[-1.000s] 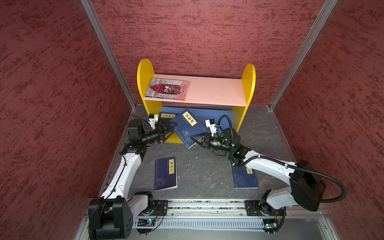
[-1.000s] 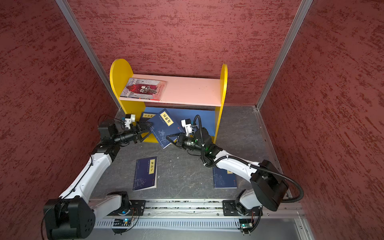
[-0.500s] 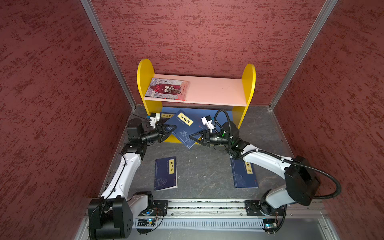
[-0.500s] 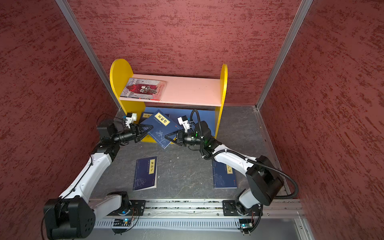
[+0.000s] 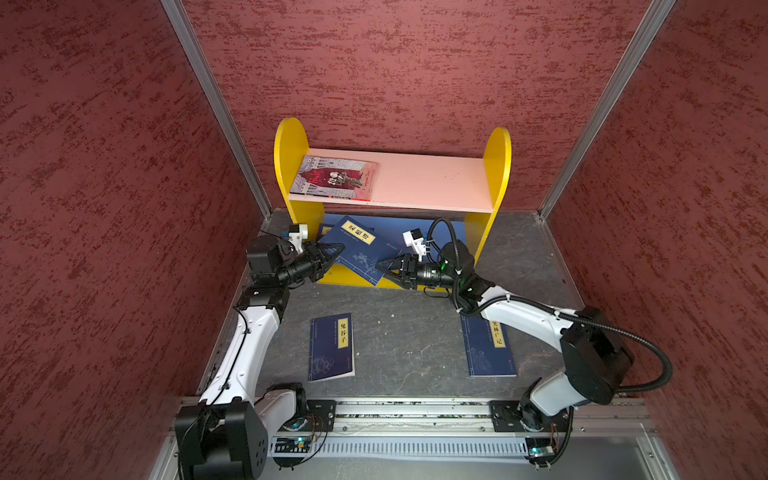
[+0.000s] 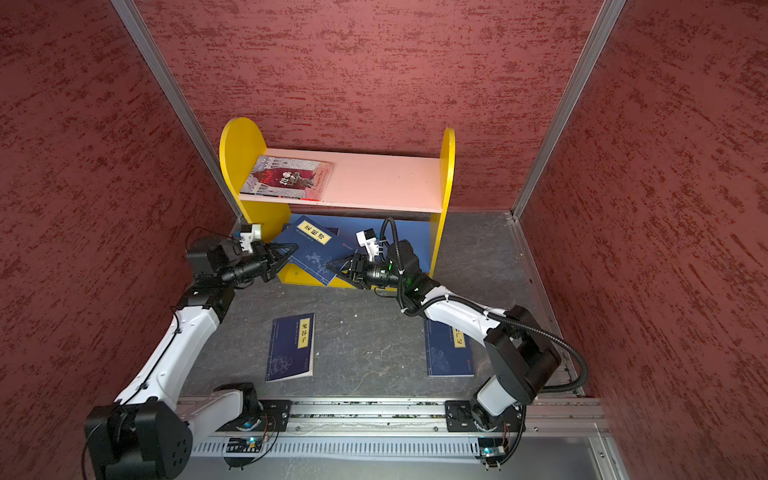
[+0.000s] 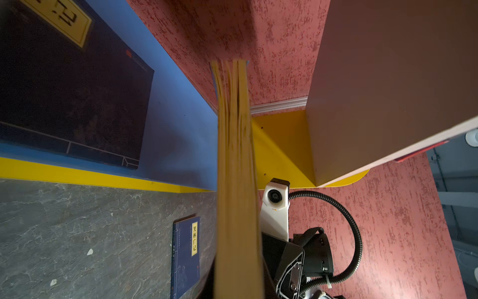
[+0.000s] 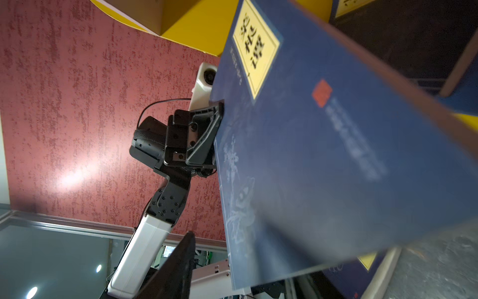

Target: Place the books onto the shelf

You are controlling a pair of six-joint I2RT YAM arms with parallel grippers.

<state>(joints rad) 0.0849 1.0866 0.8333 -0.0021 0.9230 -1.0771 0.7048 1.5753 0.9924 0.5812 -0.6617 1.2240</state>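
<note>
One navy book [image 5: 360,254] — left gripper [image 5: 336,252] tight on its edge, right gripper [image 5: 384,272] agape beside.

White-shelled left arm [image 5: 249,345] and right arm [image 5: 523,320] with black joints, each bearing a white wrist camera [image 5: 298,233]; a ribbed black hose [image 7: 310,194] (right arm only) loops alongside.

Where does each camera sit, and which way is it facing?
Both top views: high above the arm bases, looking down at the shelf; both arms show.
Left wrist: on the left gripper, sighting along its navy book toward the right arm.
Right wrist: on the right gripper, facing that book's cover and the left gripper; own finger shows.
Shared: that book.
</note>
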